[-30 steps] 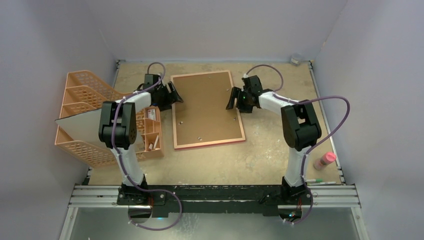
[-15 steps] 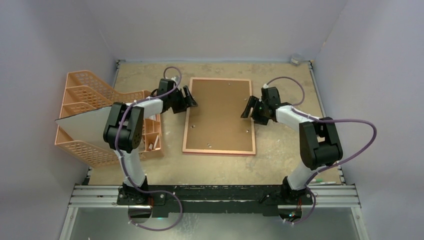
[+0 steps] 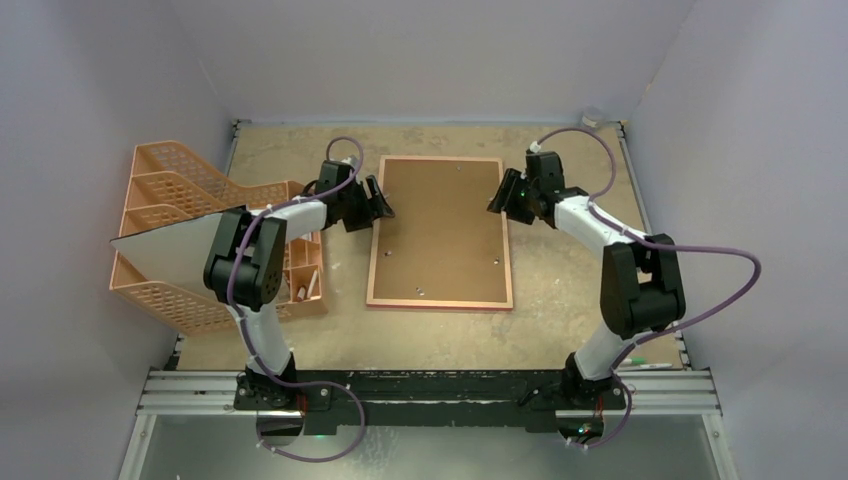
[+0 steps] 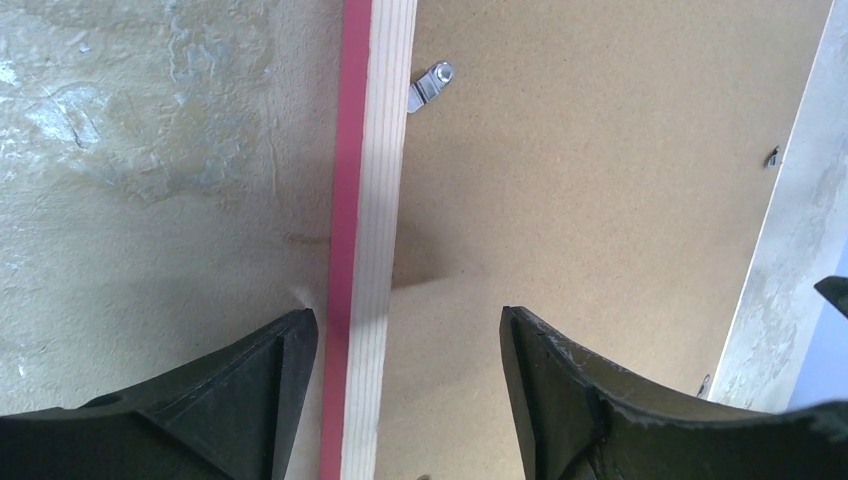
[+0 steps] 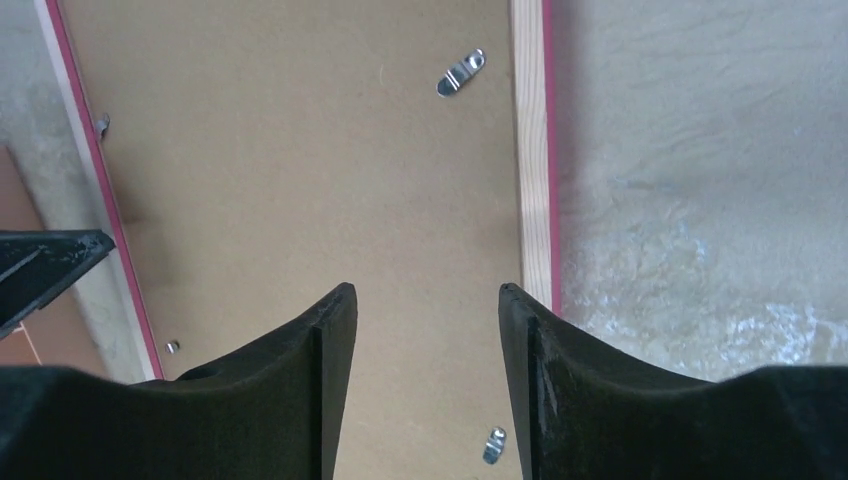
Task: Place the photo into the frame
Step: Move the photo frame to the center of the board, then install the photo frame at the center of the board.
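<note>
The frame [image 3: 372, 262] lies face down mid-table, its pale wood back up and a pink-red edge showing. The brown backing board [image 3: 440, 230] sits inside it. My left gripper [image 3: 380, 203] is open and straddles the frame's left rail [image 4: 385, 200], one finger over the table and one over the board [image 4: 600, 200]. My right gripper [image 3: 499, 196] is open over the board [image 5: 300, 150], just inside the right rail [image 5: 530, 150]. A plain pale sheet [image 3: 165, 250], apparently the photo's white back, leans on the organiser.
An orange mesh organiser [image 3: 165, 180] stands at the left, with a small compartment tray [image 3: 300, 265] beside it. A pink-capped bottle [image 3: 650, 320] and pens [image 3: 640, 365] lie at the near right. Metal turn clips [image 4: 432, 82] [image 5: 462, 72] sit on the frame's back.
The frame slid right and turned square to the table with both grippers at its sides. Since then the right gripper has moved farther back along the right rail; the left has barely moved.
</note>
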You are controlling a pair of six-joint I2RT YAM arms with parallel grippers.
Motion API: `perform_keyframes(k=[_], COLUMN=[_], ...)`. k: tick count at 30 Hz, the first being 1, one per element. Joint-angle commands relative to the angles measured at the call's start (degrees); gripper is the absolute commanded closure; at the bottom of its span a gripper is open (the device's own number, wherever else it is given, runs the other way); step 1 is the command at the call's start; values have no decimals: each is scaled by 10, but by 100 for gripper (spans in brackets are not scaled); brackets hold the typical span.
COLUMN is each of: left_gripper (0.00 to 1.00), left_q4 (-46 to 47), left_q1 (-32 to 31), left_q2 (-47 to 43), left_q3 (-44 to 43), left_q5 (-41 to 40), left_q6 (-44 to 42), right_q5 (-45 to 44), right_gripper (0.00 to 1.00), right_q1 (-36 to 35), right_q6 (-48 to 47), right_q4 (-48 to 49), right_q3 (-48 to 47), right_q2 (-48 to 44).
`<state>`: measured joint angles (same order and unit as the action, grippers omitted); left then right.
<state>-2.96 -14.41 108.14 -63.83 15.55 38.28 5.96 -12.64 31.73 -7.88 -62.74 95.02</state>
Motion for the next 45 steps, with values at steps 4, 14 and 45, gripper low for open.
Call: perform_keyframes(k=[4,14,45], left_gripper=[29,29,34], left_q4=[-69,-24,-37], left_q1=[-1,-2,-2], left_q2=[-6,-12,-12], left_q3=[11,56,72], left_q5=[6,32,-35], left_q6=[-39,-36,-28], right_q5=[-25,-12,-93], right_gripper=[41,43,30], right_q1=[2,2,2], right_q6=[-1,9,6], right_q4=[-14,-4,-110], right_q3=[-56,-45,-45], right_q2=[50,88,-30])
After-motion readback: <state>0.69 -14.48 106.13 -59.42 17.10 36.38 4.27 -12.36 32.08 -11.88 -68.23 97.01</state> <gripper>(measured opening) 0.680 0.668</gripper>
